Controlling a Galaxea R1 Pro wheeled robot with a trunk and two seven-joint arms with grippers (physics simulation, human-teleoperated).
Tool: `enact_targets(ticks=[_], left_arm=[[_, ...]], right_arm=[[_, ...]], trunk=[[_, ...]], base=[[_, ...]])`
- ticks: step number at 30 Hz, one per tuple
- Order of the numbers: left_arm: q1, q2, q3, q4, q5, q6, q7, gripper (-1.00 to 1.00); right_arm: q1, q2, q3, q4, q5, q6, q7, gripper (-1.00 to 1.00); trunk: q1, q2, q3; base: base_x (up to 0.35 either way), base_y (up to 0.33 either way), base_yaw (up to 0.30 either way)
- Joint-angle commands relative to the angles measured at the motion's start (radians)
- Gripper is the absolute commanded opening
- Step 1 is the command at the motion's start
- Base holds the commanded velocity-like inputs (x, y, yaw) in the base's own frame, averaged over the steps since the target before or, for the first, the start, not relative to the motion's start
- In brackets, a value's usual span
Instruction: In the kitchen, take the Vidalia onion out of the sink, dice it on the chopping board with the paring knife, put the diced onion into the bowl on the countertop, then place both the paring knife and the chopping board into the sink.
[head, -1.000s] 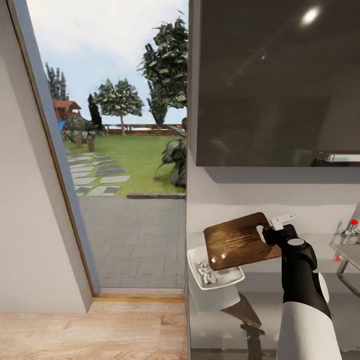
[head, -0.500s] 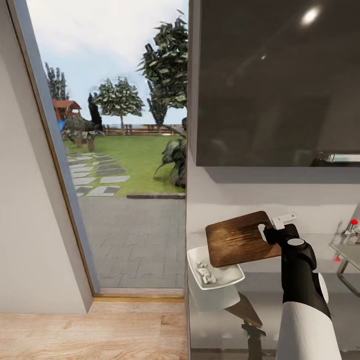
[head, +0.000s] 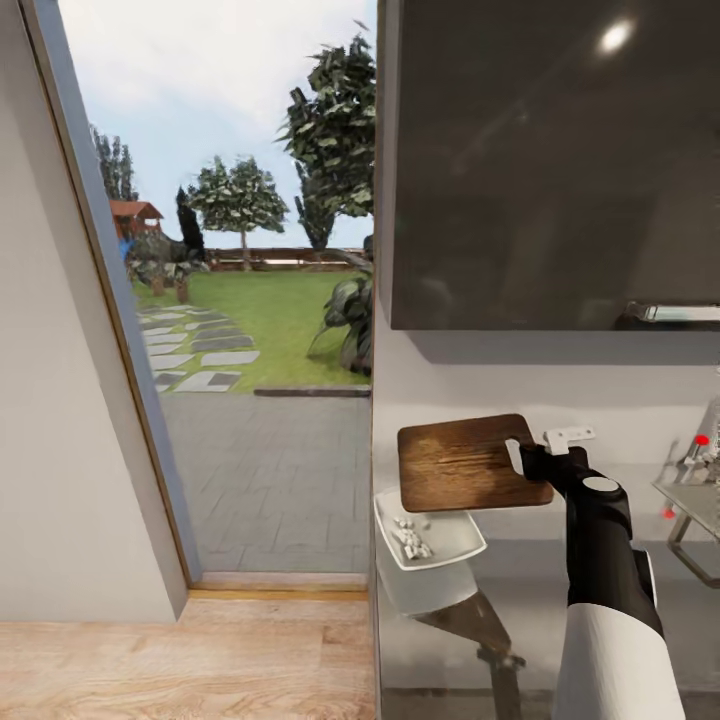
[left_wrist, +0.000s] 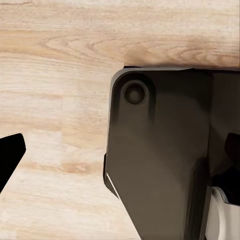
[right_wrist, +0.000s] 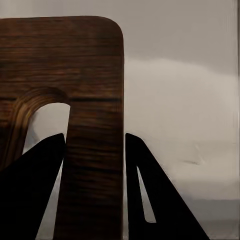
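Board (head: 462, 463) status: my right pincer (head: 534, 461) grips it at the handle hole, tilted above the bowl (head: 428, 528) on the worktop (head: 530, 580). Left pincer: open and empty.

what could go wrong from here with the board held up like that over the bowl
1. The right gripper pinches the chopping board only on the strip beside its handle hole, so the long board may pivot or slip out.
2. The board hangs just above the bowl of diced onion; a dip could knock the bowl, which sits near the countertop edge.
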Motion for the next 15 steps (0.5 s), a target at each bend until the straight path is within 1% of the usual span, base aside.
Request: enact_targets(ticks=[1, 5, 15], left_arm=[[0.001, 0.000, -0.006, -0.001, 0.006, -0.002, 0.006, 1.00], [0.001, -0.001, -0.006, -0.002, 0.006, -0.003, 0.006, 1.00], [0.001, -0.001, -0.006, -0.001, 0.006, -0.003, 0.006, 1.00]], right_arm=[[-0.001, 0.001, -0.003, -0.002, 0.008, 0.001, 0.010, -1.00], [-0.001, 0.002, -0.003, -0.002, 0.005, 0.003, 0.013, -1.00], [-0.001, 0.002, -0.003, -0.002, 0.003, 0.004, 0.013, -1.00]], trunk=[[0.000, -0.001, 0.000], [0.000, -0.001, 0.000], [0.000, -0.001, 0.000]], base=[[-0.244, 0.000, 0.000], [-0.292, 0.000, 0.000], [-0.337, 0.000, 0.000]])
